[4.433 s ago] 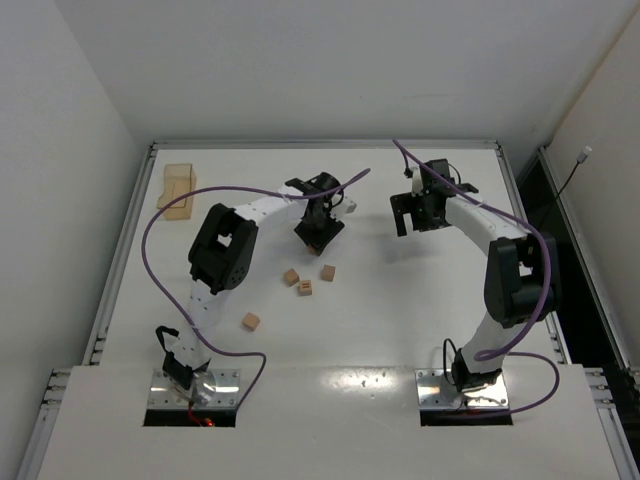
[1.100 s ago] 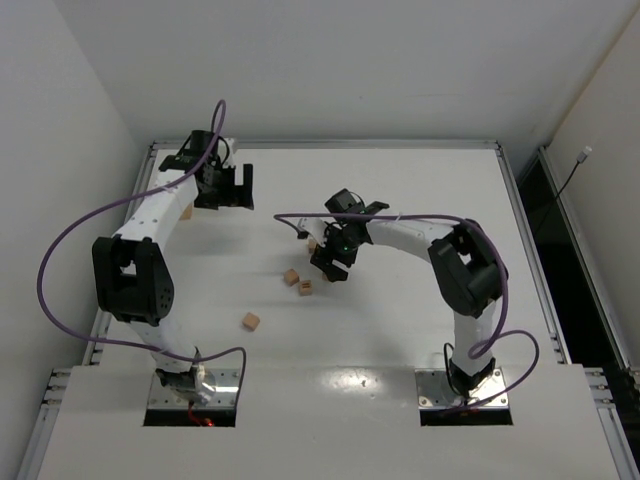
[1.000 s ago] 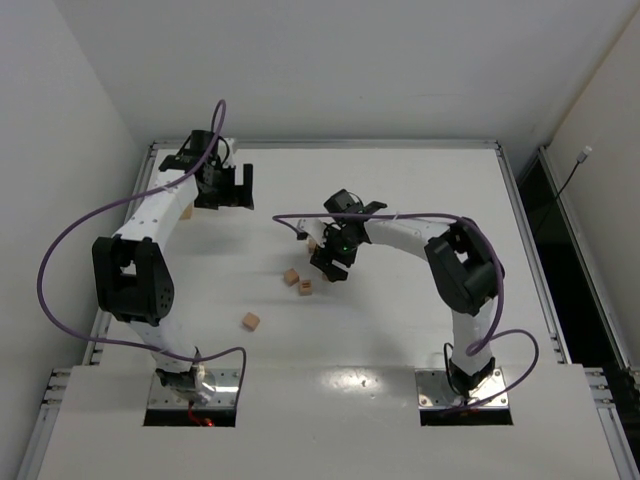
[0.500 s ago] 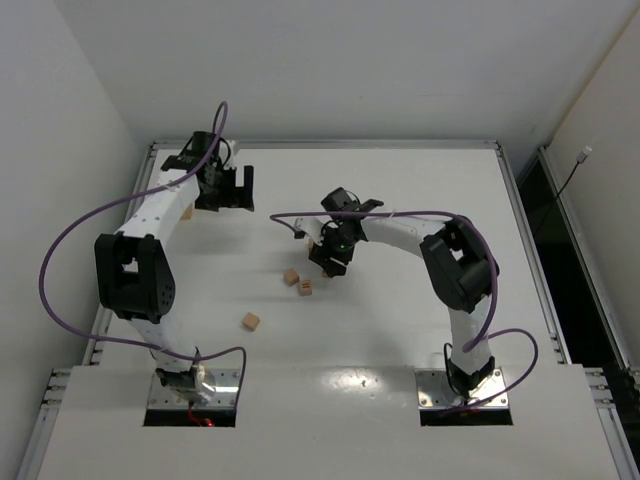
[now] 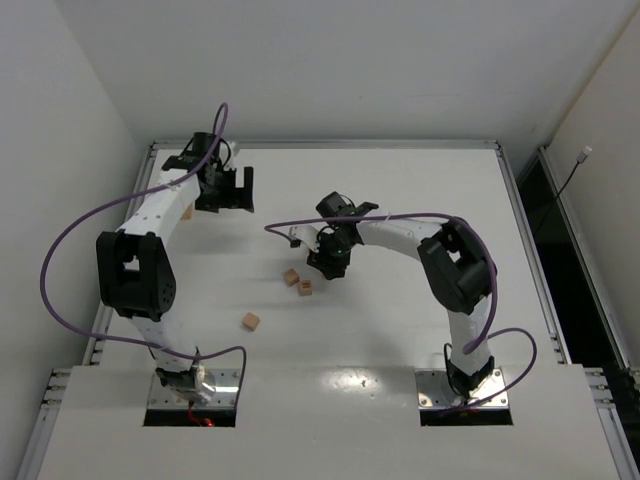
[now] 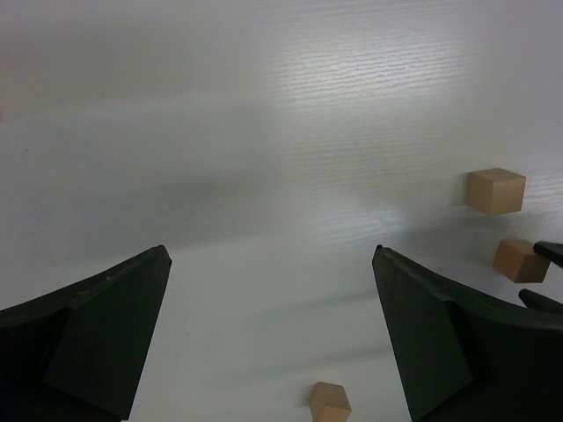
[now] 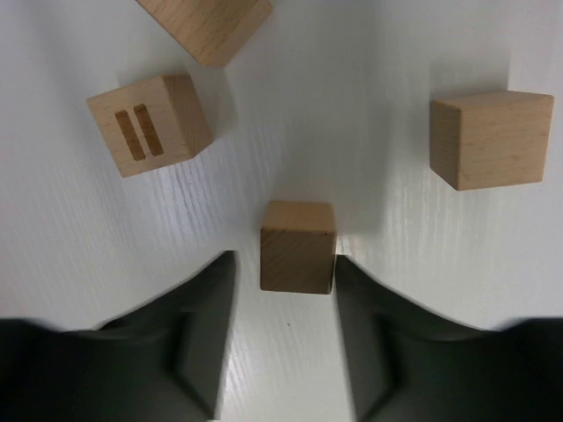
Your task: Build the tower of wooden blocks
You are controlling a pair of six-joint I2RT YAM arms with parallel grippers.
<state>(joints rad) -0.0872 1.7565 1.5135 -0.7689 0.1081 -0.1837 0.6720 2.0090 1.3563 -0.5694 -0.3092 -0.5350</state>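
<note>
No wood block tower is in view; the small tan cubes lie singly on the white table [image 5: 400, 190]. In the right wrist view one cube [image 7: 297, 246] rests on the table between the tips of my right gripper [image 7: 284, 258]. The right finger [image 7: 361, 308] touches its side, while a thin gap remains at the left finger [image 7: 207, 303]. From above, the right gripper [image 5: 330, 258] hides that cube. Around it lie a cube with two slots [image 7: 149, 125], a plain cube [image 7: 491, 139] and another [image 7: 207, 22]. My left gripper [image 5: 235, 188] hovers wide open and empty at the far left.
From above, two cubes [image 5: 291, 277] [image 5: 305, 288] lie just left of the right gripper, and one [image 5: 250, 321] lies nearer the bases. The left wrist view shows three cubes [image 6: 495, 191] [image 6: 521, 260] [image 6: 329, 403]. A tan box [image 5: 187, 211] peeks out behind the left arm.
The right gripper's jaws have narrowed around the cube, and the gripper has moved well to the left and down. The left arm has risen and moved to the left.
</note>
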